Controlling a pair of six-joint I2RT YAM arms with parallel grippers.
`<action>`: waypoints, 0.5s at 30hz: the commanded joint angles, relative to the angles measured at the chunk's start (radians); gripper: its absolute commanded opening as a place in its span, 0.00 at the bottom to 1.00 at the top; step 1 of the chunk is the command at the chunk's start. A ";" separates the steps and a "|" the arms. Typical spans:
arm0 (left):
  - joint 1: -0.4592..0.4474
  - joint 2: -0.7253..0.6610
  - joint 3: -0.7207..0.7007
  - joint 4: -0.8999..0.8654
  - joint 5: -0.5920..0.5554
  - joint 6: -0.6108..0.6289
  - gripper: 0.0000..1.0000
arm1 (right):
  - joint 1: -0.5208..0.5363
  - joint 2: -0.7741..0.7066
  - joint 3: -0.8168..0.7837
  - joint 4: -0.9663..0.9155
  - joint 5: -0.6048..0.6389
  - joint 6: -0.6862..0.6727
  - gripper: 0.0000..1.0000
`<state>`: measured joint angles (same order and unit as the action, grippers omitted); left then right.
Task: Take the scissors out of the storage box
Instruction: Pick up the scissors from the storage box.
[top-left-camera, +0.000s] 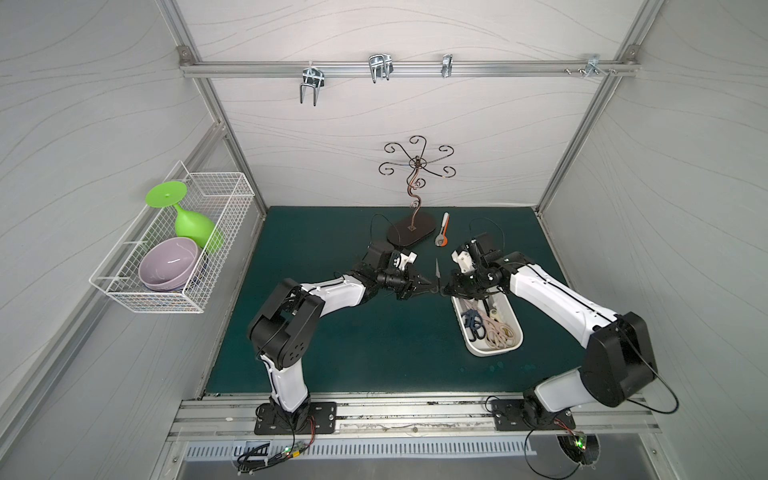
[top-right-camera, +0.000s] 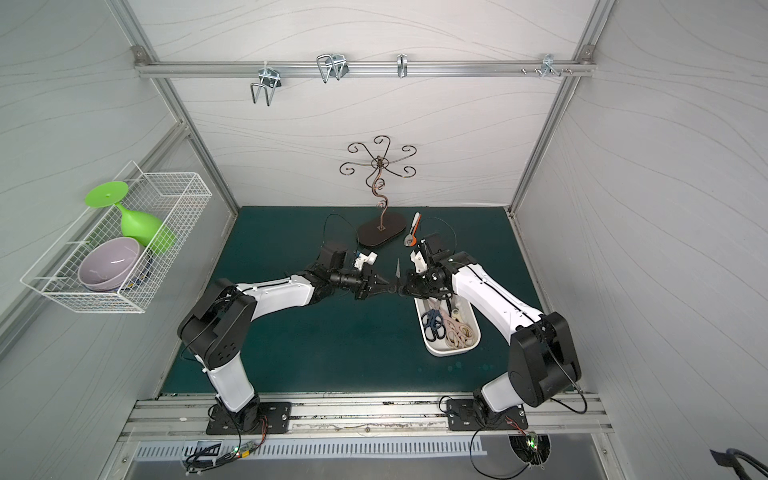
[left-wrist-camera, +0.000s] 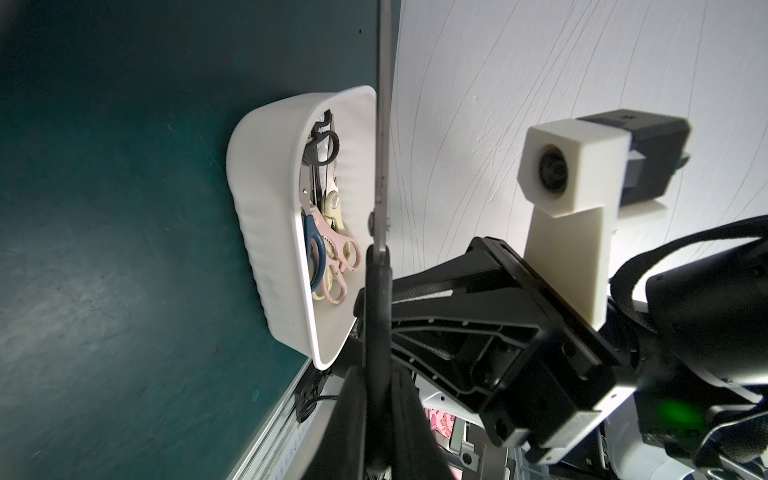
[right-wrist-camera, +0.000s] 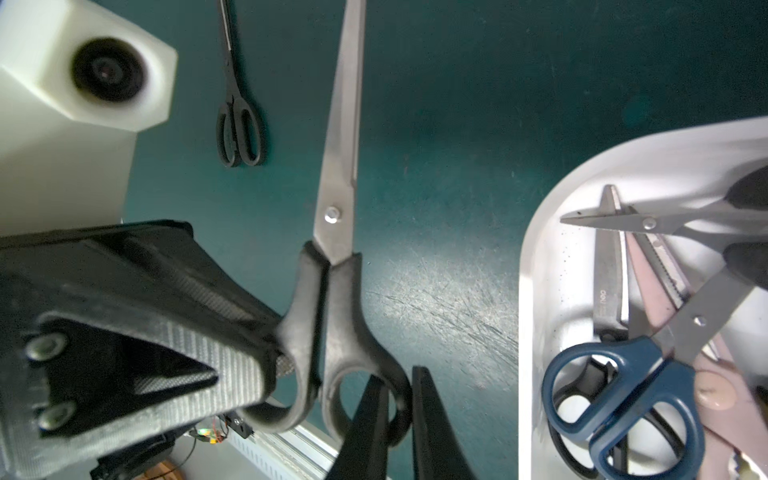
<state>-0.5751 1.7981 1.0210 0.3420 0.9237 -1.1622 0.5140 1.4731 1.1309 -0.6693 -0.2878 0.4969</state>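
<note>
A pair of black-handled scissors (top-left-camera: 437, 269) (top-right-camera: 397, 270) (right-wrist-camera: 336, 187) (left-wrist-camera: 382, 166) hangs in the air over the green mat, blades pointing to the back wall. My left gripper (top-left-camera: 432, 286) (top-right-camera: 392, 288) (left-wrist-camera: 378, 374) is shut on one handle loop. My right gripper (top-left-camera: 445, 288) (top-right-camera: 402, 289) (right-wrist-camera: 399, 374) grips the other loop's ring, one finger through it. The white storage box (top-left-camera: 488, 351) (top-right-camera: 449, 352) (left-wrist-camera: 266, 208) (right-wrist-camera: 536, 249) lies just right of them. It holds blue-handled scissors (top-left-camera: 473, 322) (right-wrist-camera: 623, 395), pink shears (left-wrist-camera: 345, 257) and several others. Another black pair (right-wrist-camera: 239, 124) lies on the mat.
A curly metal stand (top-left-camera: 411, 232) rises at the back centre, with a white-and-orange tool (top-left-camera: 442, 232) beside it. A wire basket (top-left-camera: 232, 195) on the left wall holds a green glass and a purple bowl. Metal hooks hang from the rail above.
</note>
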 joint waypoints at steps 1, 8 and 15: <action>-0.011 0.017 0.039 0.029 0.021 0.013 0.02 | 0.007 0.006 0.040 0.005 -0.020 -0.008 0.23; -0.004 0.006 0.031 0.002 0.014 0.037 0.01 | -0.005 -0.005 0.054 -0.006 -0.002 -0.011 0.29; 0.072 -0.021 0.014 -0.119 0.001 0.152 0.00 | -0.086 -0.065 0.024 -0.010 0.005 -0.019 0.30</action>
<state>-0.5476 1.7981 1.0206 0.2729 0.9218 -1.0935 0.4583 1.4528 1.1580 -0.6800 -0.2871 0.4961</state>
